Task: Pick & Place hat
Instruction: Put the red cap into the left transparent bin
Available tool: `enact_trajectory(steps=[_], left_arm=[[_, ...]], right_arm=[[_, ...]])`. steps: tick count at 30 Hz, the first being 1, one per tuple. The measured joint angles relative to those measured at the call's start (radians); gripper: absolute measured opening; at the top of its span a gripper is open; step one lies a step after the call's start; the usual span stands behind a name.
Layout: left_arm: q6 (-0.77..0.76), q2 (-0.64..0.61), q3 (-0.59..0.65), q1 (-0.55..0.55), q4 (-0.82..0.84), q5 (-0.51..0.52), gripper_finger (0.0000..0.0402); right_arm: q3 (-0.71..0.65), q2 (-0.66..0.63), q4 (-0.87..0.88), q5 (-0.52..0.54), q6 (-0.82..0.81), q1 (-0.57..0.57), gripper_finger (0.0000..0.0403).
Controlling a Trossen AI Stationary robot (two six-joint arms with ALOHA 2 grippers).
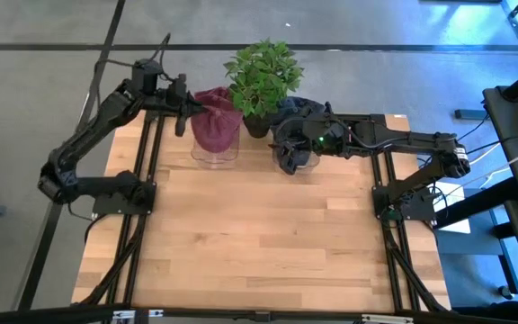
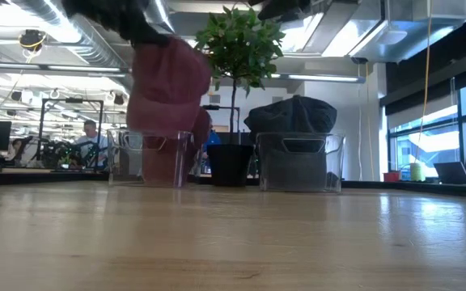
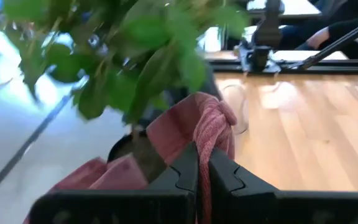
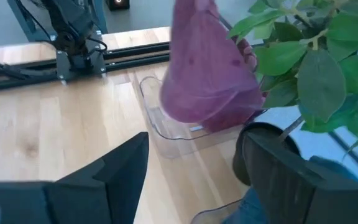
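Note:
A maroon hat (image 1: 216, 124) hangs over a clear plastic container (image 1: 214, 155) at the table's far edge; the low view shows the maroon hat (image 2: 168, 89) reaching down into that container (image 2: 150, 158). My left gripper (image 1: 190, 115) is shut on it from the left. A dark hat (image 2: 291, 115) sits in a second clear container (image 2: 298, 162), bulging above its rim. My right gripper (image 4: 194, 171) is open and hovers above the dark hat (image 1: 293, 135), touching nothing. A potted plant (image 1: 261, 72) stands between the two containers. My left gripper (image 3: 204, 168) pinches a bunched fold of the maroon hat's edge (image 3: 211, 134) between its two fingers. It comes nearly level from the table's left side. The hat hangs below the hold, and its lower part dips into the clear container (image 4: 166, 127).
The plant's leaves (image 3: 123, 68) crowd close over the left gripper and the maroon hat. Its black pot (image 2: 231, 164) stands between the containers. The wooden table (image 1: 259, 243) stretches toward the near edge. Arm bases stand at the left (image 1: 106, 191) and right (image 1: 403, 200) edges.

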State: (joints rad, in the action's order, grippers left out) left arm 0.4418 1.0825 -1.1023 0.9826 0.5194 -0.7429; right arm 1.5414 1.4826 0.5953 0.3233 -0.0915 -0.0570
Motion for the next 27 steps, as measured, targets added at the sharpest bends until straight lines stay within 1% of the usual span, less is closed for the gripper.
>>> enact_trajectory(steps=[5, 9, 13, 19, 21, 25, 27], left_arm=[[0.009, 0.077, 0.0, 0.057, -0.038, -0.067, 0.0004], [0.005, 0.137, 0.0, 0.086, -0.079, -0.072, 0.0004], [0.004, 0.196, 0.0, 0.104, -0.098, -0.098, 0.0003], [0.009, 0.247, 0.004, 0.131, -0.109, -0.102, 0.0003], [-0.016, 0.244, 0.041, 0.138, -0.169, -0.101, 0.0003], [-0.159, 0.217, 0.179, 0.159, -0.409, -0.098, 0.0003], [-0.223, 0.206, 0.229, 0.161, -0.528, -0.096, 0.0003]], right_arm=[[0.0, 0.0, 0.005, 0.0, -0.038, 0.0, 0.0261], [0.0, 0.0, 0.011, 0.0, -0.055, 0.0, 0.0261], [0.0, 0.0, 0.013, 0.0, -0.062, 0.0, 0.0261], [0.0, 0.0, 0.021, -0.001, -0.065, 0.0, 0.0261], [0.0, 0.0, 0.021, -0.001, -0.065, 0.0, 0.0261], [0.0, 0.0, 0.032, -0.001, -0.065, 0.0, 0.0261], [0.0, 0.0, 0.032, -0.001, -0.064, 0.0, 0.0261]])
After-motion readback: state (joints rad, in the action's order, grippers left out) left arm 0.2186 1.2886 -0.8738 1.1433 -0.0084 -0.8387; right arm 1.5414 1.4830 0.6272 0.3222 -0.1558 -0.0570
